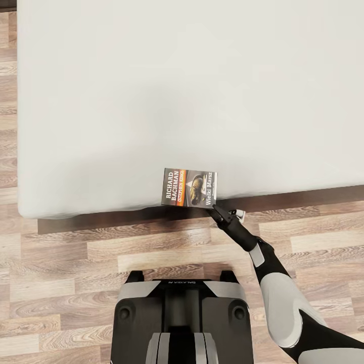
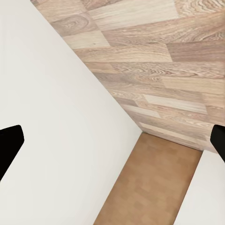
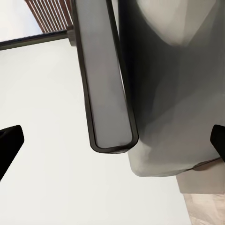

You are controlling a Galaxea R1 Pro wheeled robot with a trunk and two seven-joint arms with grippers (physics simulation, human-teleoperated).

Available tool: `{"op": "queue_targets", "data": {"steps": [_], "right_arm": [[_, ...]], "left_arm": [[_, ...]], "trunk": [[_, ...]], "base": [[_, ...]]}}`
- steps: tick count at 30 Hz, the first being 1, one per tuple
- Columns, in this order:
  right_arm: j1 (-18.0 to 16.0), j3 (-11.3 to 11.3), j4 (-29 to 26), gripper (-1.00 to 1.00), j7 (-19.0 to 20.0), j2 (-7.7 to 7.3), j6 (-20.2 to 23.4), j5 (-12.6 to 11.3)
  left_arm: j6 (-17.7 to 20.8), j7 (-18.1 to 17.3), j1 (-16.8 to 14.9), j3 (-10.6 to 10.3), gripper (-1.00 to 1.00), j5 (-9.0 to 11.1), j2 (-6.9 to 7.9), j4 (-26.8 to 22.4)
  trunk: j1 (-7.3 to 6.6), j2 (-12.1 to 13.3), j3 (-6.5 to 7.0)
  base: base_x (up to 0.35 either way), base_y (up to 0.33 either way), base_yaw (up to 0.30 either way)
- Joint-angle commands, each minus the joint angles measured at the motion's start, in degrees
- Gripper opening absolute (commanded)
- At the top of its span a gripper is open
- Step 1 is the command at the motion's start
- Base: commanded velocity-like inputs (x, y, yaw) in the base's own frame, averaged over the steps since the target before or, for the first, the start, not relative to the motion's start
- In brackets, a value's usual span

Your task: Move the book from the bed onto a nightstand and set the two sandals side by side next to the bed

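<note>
Book (image 1: 189, 187) at bed (image 1: 151, 101) edge (overhanging); right hand (image 1: 216, 208) at its corner, grip seemingly unclosed, unclear.

We see bright, even, diffuse light with no glare. The bed (image 1: 151, 91) mattress is nearly washed out, shaded softly grey toward its near edge above the book (image 1: 189, 188). The dark brown side of the bed frame runs under that edge. The head view is sharp, the right wrist view soft.

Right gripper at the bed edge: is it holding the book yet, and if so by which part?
Cannot tell. The right gripper is at the book's near corner at the bed edge, but its fingertips look spread wide apart.
</note>
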Motion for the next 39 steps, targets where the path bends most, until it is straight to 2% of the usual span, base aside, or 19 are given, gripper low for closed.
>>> {"op": "queue_targets", "data": {"steps": [1, 34, 35, 39], "right_arm": [[0.0, -0.3, 0.0, 1.0, 0.2, 0.06, 0.6, 0.2], [0.1, -0.2, 0.0, 1.0, 0.2, 0.06, 0.7, 0.2], [0.1, -0.2, 0.0, -1.0, 0.2, 0.06, 0.7, 0.2], [0.1, -0.2, 0.0, -1.0, 0.2, 0.06, 0.7, 0.2]], "left_arm": [[-0.2, 0.1, 0.0, -0.5, 1.0, 0.6, 0.0, 0.0], [-0.2, 0.1, 0.0, -0.5, 1.0, 0.6, 0.0, 0.0], [-0.2, 0.1, 0.0, -0.5, 1.0, 0.6, 0.0, 0.0], [-0.2, 0.1, 0.0, -0.5, 1.0, 0.6, 0.0, 0.0]], "trunk": [[0.01, 0.0, -0.02], [0.01, 0.0, -0.02], [0.01, 0.0, -0.02], [0.01, 0.0, -0.02]], "base": [[0.0, 0.0, 0.0], [0.0, 0.0, 0.0], [0.0, 0.0, 0.0], [0.0, 0.0, 0.0]]}}
